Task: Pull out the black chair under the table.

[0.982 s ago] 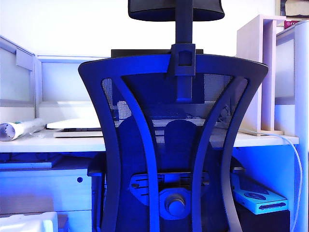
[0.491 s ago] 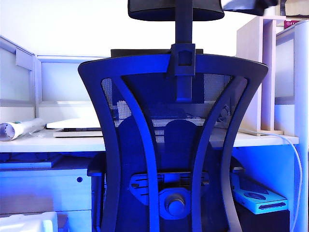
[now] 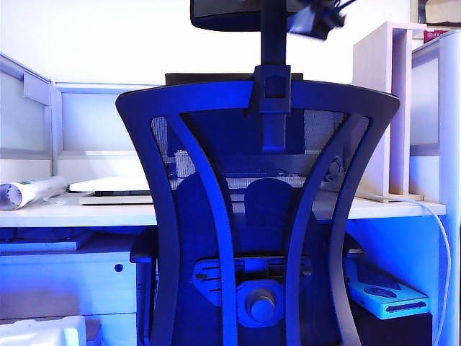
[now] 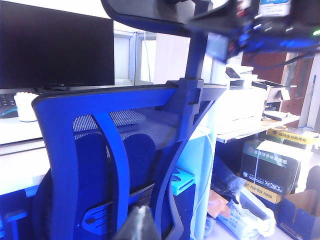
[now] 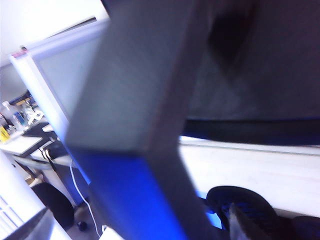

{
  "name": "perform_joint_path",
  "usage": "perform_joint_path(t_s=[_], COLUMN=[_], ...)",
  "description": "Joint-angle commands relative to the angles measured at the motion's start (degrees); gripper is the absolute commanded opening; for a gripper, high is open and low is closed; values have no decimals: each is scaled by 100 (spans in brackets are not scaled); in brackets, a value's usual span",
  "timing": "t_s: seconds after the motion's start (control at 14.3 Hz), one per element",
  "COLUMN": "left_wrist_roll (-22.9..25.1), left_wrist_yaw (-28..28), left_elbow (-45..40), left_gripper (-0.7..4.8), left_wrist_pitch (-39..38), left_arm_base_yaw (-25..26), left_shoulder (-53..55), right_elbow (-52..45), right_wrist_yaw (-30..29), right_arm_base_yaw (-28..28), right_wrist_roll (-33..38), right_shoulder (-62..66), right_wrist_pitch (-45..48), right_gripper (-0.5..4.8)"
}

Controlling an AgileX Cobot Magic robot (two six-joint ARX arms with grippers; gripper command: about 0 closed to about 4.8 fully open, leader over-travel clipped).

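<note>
Under table point(image 3: 403, 209), black chair point(image 3: 252, 216) seen tucked in, back facing robot — not yet pulled out. Right gripper point(image 3: 317, 18) placed up by headrest post point(image 3: 274, 36), jaws wide, nothing held; prob. lined up for grab. Left gripper point(image 4: 137, 225): only dark tip seen low behind chair back, shut, nothing held.

My right gripper point(image 3: 317, 20) is raised high, blurred, fingers point(image 5: 247, 225) spread wide and holding nothing. Both fingers of my left gripper show, shut together.
</note>
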Motion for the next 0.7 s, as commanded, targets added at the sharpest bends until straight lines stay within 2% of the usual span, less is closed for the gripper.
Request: perform_joint_path(t_s=[0.07, 0.21, 0.28, 0.35, 0.42, 0.7], left_wrist_roll=[-13, -13, -13, -13, -13, 9], left_wrist_yaw=[11, 11, 11, 11, 11, 7], left_elbow=[0, 0, 0, 0, 0, 0], left_gripper=[-5, -5, -5, -5, -5, -5], left_wrist_pitch=[74, 74, 74, 74, 72, 72], left_arm_base_yaw=[7, 7, 7, 7, 7, 7], left_shoulder=[2, 2, 2, 2, 2, 2], right_elbow=[92, 92, 92, 92, 92, 90], right_wrist_yaw=[271, 264, 262, 212, 68, 103], right_arm_base_yaw=[26, 24, 24, 26, 26, 26], right_wrist_roll=[4, 0, 0, 0, -35, -98], right_shoulder=[125, 122, 122, 122, 114, -153], right_wrist_pitch=[42, 201, 232, 232, 221, -33], right_gripper=[479, 348, 231, 68, -6, -6])
